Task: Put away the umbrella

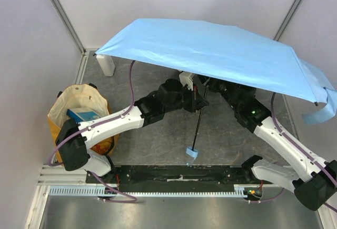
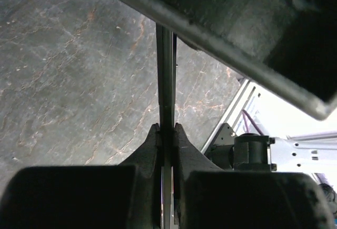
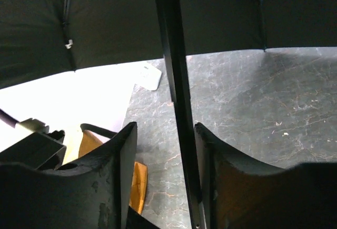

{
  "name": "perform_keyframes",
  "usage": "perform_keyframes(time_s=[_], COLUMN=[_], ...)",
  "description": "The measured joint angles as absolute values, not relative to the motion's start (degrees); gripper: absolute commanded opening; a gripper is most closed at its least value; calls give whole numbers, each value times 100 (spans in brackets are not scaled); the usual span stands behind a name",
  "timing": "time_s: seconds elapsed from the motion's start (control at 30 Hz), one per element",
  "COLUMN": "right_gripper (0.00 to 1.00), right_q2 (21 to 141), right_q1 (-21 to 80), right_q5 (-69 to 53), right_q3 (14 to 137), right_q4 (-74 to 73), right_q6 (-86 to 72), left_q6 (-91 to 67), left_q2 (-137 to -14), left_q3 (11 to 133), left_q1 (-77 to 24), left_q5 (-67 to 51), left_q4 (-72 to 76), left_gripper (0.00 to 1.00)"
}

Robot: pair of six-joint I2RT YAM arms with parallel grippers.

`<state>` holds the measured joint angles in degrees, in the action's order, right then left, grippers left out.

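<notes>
Handle (image 1: 191, 153) low near front edge, shaft (image 1: 198, 126) slanting back from it. Left gripper (image 2: 166, 130) clenched on shaft; right gripper (image 3: 164, 129) released, jaws astride shaft. Umbrella (image 1: 210, 55) canopy spread open beyond, over rear of table (image 1: 158, 150). Likely risk: shaft twisting out of lone grip, wide canopy tipping sideways.

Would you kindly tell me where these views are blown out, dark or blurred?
Top external: sharp, evenly lit, umbrella shading the table. Left wrist: fingers dark and soft, white blowout at right. Right wrist: canopy underside near black, blowout at left.
</notes>
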<state>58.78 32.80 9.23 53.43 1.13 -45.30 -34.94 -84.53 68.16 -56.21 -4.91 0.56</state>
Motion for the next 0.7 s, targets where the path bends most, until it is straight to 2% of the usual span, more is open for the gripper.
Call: perform_keyframes(time_s=[0.13,0.17,0.23,0.3,0.33,0.37,0.43,0.47,0.53,0.7], right_gripper=[29,22,0,0,0,0,0,0,0,0], right_q2=[5909,5898,5848,5793,5771,5747,5697,5660,5596,5437], right_q1=[3277,3280,3280,3277,3267,3253,3253,3253,3253,3236], right_q5=[1061,1107,1197,1227,1240,1240,1170,1127,976,462], right_q3=[5339,5339,5315,5229,5170,5087,4925,4810,4550,3885], right_q4=[145,178,231,342,395,541,832,985,1332,2421], right_q6=[-4445,-4434,-4392,-4174,-4167,-4241,-4346,-4414,-4497,-4777], left_q6=[-3385,-3380,-3363,-3356,-3354,-3352,-3310,-3301,-3330,-3529], left_q2=[-8372,-8350,-8302,-8235,-8182,-8147,-8095,-8062,-7913,-7170], left_q3=[6829,6836,6851,6864,6866,6866,6866,6862,6772,6128], left_q1=[-5723,-5734,-5741,-5752,-5752,-5752,-5745,-5734,-5680,-5419], left_q5=[-191,-128,-32,-16,-14,-14,-67,-152,-370,-1111], left_q4=[-163,-189,-252,-301,-336,-362,-419,-399,-255,215], left_gripper=[2,2,2,4,13,32,61,68,72,72])
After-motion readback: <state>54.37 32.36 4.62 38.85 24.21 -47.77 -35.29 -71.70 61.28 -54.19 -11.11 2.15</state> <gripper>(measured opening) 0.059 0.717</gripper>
